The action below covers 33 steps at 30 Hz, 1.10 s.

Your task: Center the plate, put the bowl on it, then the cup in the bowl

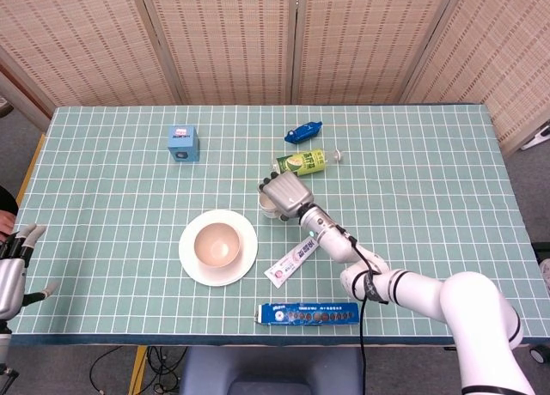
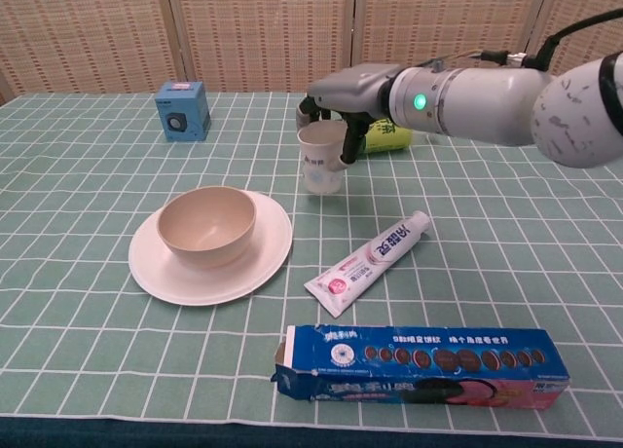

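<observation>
- Gripping the cup [image 2: 322, 158] from above with my right hand [image 2: 343, 99], I have my fingers [image 2: 349, 141] wrapped down its sides near the rim; the head view shows the same hand [image 1: 285, 194] covering most of the cup [image 1: 267, 201].
- The cup is upright, and the chest view suggests its base is slightly clear of the tabletop [image 2: 506, 234], though I cannot tell for sure.
- The cup sits up and to the right of the plate [image 2: 167, 274], near it but apart.
- The bowl [image 2: 206, 224] already rests upright on the plate, roughly in its middle; from the head view, bowl [image 1: 216, 245] and plate [image 1: 191, 265] sit a little left of the tabletop's centre.
- My left hand [image 1: 12, 266] is at the far left edge of the head view, off the tabletop [image 1: 412, 154], fingers apart and holding nothing.
- A toothpaste tube [image 2: 370, 263] lies diagonally right of the plate, and a long blue biscuit box [image 2: 421, 365] lies along the near edge.
- A green bottle [image 1: 303, 162] lies on its side just behind my right hand, with a small blue packet [image 1: 302, 133] beyond it.
- A small blue box [image 2: 182, 110] stands at the far left.
</observation>
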{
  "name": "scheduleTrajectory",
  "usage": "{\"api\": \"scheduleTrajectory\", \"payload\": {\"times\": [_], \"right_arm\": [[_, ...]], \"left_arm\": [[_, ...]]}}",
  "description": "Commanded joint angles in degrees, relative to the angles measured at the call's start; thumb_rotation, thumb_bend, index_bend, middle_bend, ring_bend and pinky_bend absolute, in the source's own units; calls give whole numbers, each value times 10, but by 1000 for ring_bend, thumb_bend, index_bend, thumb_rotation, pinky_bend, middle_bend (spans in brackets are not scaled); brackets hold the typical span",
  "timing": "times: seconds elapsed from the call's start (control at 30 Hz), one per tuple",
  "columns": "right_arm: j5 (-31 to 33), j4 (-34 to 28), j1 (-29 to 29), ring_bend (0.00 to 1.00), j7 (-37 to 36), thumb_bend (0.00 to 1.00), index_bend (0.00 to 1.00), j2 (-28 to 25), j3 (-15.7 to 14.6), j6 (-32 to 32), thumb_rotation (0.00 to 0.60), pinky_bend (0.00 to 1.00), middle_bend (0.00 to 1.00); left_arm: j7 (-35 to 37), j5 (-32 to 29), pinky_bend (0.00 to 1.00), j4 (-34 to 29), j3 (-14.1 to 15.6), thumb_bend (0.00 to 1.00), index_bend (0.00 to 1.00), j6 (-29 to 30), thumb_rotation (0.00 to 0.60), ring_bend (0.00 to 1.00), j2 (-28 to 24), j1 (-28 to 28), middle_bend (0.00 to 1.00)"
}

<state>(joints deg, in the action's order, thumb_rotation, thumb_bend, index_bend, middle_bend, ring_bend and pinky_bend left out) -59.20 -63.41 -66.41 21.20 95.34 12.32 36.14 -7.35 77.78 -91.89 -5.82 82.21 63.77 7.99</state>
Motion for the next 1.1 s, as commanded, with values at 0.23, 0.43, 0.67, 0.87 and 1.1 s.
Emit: {"api": "scheduleTrajectory", "payload": {"times": [0.23,0.43,0.67,0.87,1.1], "right_arm": [[-42,-151,-11,240,10,271,318,-66,21,38,600,444,325],[-47,-170,-30,240,26,270,318,-55,19,35,600,444,325],[-37,-152,-57,240,52,270,318,-21,9,19,600,444,325],[-35,-121,-75,240,69,270,318,14,-4,9,600,444,325],[-32,-96,-87,237,80,263,318,39,-13,4,600,444,295]], "left_arm": [[-3,1,386,-5,-1,119,106,2,600,126,-1,0,106],[-3,0,386,-6,0,119,106,5,600,126,-3,-3,106],[2,0,386,-3,1,120,106,6,600,126,-3,-6,106],[7,-1,386,0,1,119,106,7,600,126,-6,-9,106],[11,-1,386,4,2,119,106,5,600,126,-5,-10,106]]}}
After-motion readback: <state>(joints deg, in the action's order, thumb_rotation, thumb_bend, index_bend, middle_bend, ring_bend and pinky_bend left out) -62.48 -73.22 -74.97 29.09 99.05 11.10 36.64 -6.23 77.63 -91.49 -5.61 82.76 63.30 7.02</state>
